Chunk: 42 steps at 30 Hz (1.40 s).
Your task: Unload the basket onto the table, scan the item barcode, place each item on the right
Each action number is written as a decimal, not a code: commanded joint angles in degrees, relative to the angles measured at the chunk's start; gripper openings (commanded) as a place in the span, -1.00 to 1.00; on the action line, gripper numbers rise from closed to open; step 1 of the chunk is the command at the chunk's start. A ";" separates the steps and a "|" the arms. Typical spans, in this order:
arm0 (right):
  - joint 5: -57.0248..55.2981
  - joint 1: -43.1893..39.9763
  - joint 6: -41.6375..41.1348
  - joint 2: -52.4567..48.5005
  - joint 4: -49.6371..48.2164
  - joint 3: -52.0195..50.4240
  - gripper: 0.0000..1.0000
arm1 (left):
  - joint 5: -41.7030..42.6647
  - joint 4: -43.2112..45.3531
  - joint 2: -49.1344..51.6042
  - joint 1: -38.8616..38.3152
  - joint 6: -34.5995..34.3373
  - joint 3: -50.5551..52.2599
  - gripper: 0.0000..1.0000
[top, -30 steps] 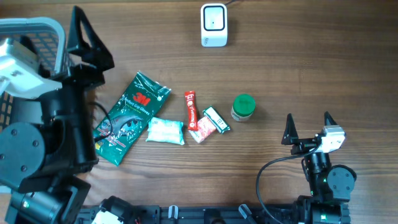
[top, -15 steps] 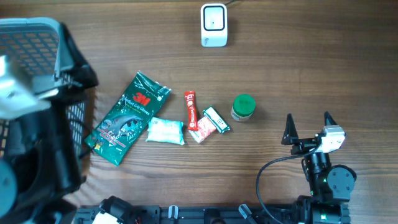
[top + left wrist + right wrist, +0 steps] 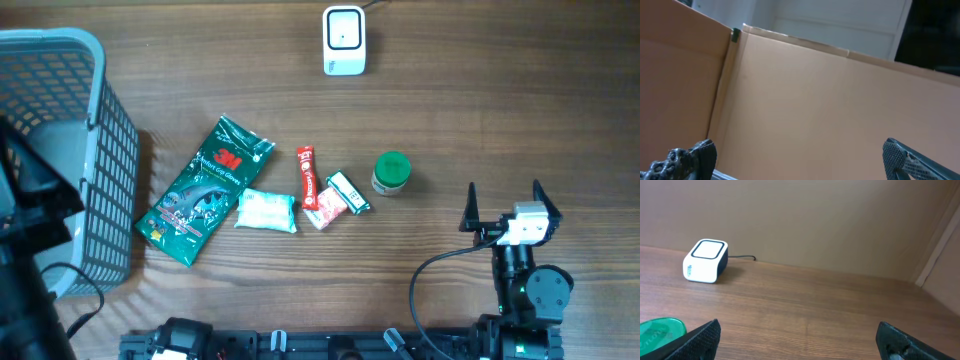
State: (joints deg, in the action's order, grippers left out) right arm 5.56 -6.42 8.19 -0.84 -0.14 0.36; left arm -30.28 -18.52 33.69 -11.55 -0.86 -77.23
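Note:
The white barcode scanner [image 3: 343, 40] stands at the back of the table, also in the right wrist view as scanner [image 3: 706, 260]. The items lie mid-table: a green 3M packet [image 3: 205, 190], a white-green pouch [image 3: 266, 211], a red stick [image 3: 306, 175], a red-white sachet [image 3: 325, 206], a small box [image 3: 348, 192] and a green-lidded jar [image 3: 391, 172]. My right gripper [image 3: 503, 200] stands open and empty, right of the jar; its lid [image 3: 660, 330] shows at the lower left. My left gripper [image 3: 800, 165] is open and empty, facing a brown cardboard wall.
A grey mesh basket [image 3: 110, 150] stands at the left edge, with the dark left arm [image 3: 25, 250] over its near side. A cable [image 3: 440, 275] loops by the right arm's base. A cardboard wall [image 3: 815, 220] closes off the table's back.
The left arm has swung away to the left and out of the middle, uncovering the grey basket. The right gripper has shifted slightly to the right. The items have not moved.

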 commanded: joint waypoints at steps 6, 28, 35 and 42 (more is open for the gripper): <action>13.84 0.20 -48.89 -0.94 -1.33 -0.07 1.00 | 25.64 -2.08 -6.82 12.00 -7.17 -0.24 1.00; 41.24 0.20 -67.65 -1.20 2.25 4.98 0.99 | 27.23 -2.86 -26.73 14.08 -6.88 -0.24 1.00; 36.41 0.20 -58.10 -5.07 20.85 15.43 0.99 | 24.22 -2.01 -30.62 14.05 -6.86 0.90 1.00; 30.01 0.20 -46.45 -19.76 38.18 30.69 0.99 | 21.62 -1.64 -32.87 14.05 -6.86 1.68 1.00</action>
State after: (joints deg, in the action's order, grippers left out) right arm 40.27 -6.39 -46.06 -14.31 33.82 24.03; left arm -7.18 -20.38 2.94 2.63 -7.66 -76.47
